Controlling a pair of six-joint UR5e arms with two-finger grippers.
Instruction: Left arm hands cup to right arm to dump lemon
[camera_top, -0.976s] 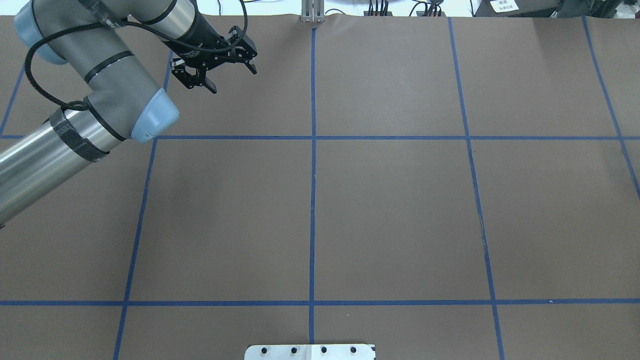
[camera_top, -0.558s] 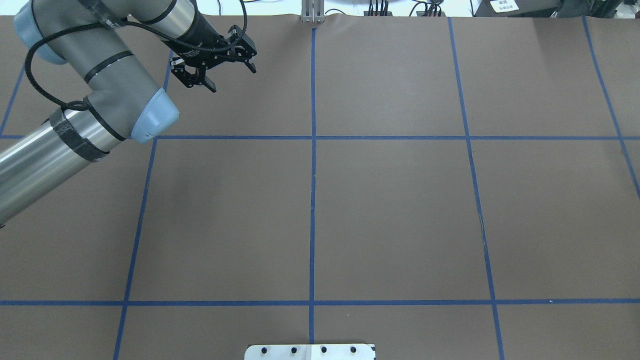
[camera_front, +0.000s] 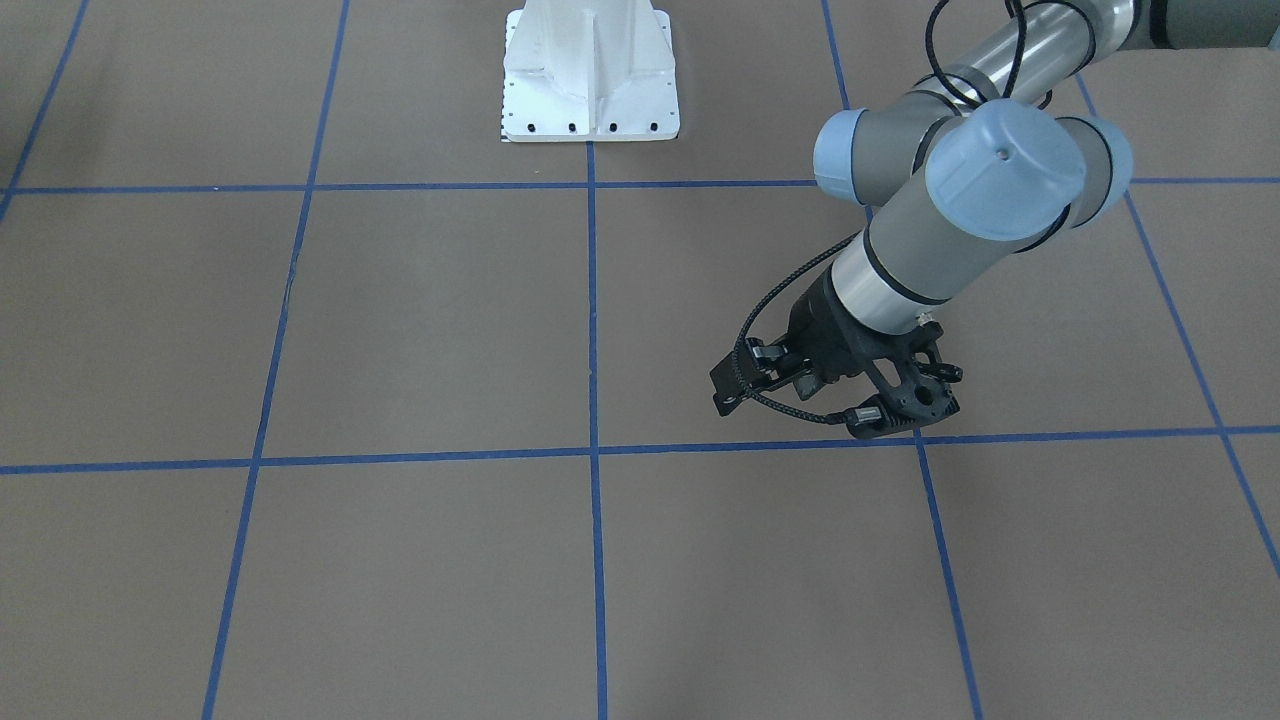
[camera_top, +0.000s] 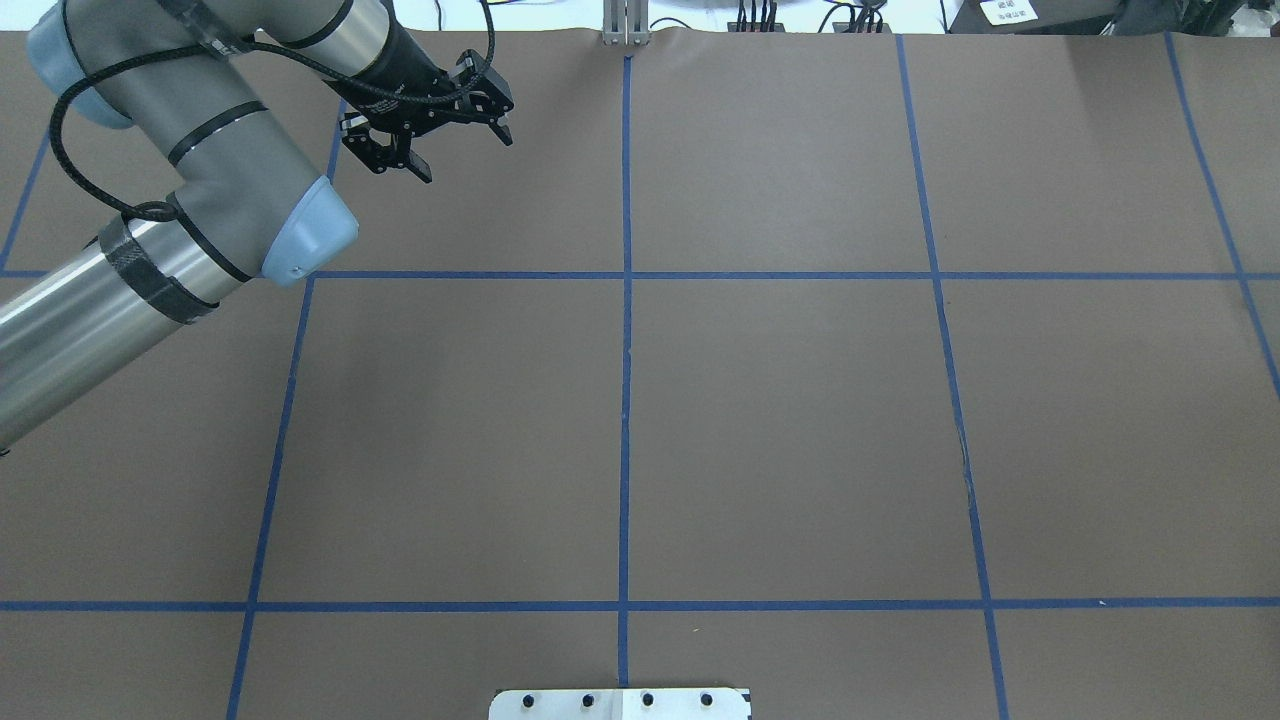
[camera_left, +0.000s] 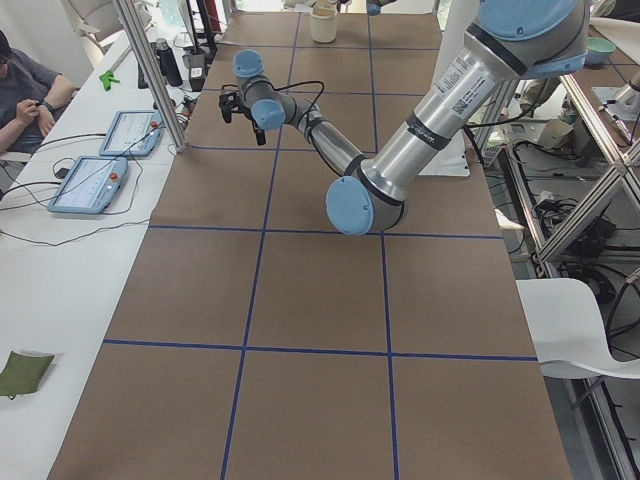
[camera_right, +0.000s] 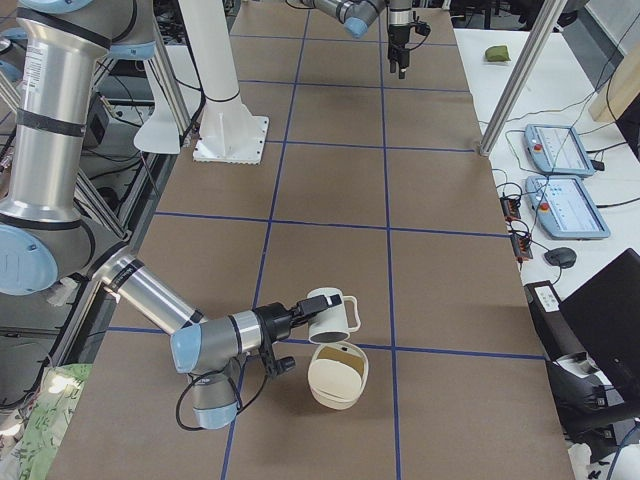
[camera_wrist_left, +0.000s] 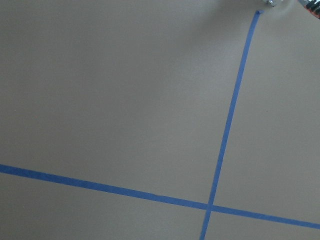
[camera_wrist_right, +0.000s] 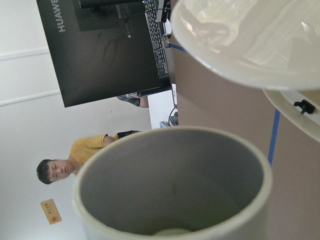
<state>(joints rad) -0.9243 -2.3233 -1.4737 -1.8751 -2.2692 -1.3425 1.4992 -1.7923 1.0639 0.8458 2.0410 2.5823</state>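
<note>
This is a robotics lab. The tabletop (camera_top: 800, 400) is covered in brown paper ruled into squares with blue tape (camera_top: 625, 420). An industrial robot arm (camera_left: 440, 100) reaches over it, and a white pedestal (camera_front: 590, 70) with a bolt-holed base plate stands at its edge. Aluminium-profile posts (camera_right: 520, 75) frame the tabletop. At the left of the exterior left view, a white side bench (camera_left: 40, 300) carries two teach pendants (camera_left: 130, 130) and cables, with a seated person (camera_left: 20, 95) in the upper left corner. A HUAWEI monitor (camera_wrist_right: 100, 50) fills the upper left of the right wrist view.
</note>
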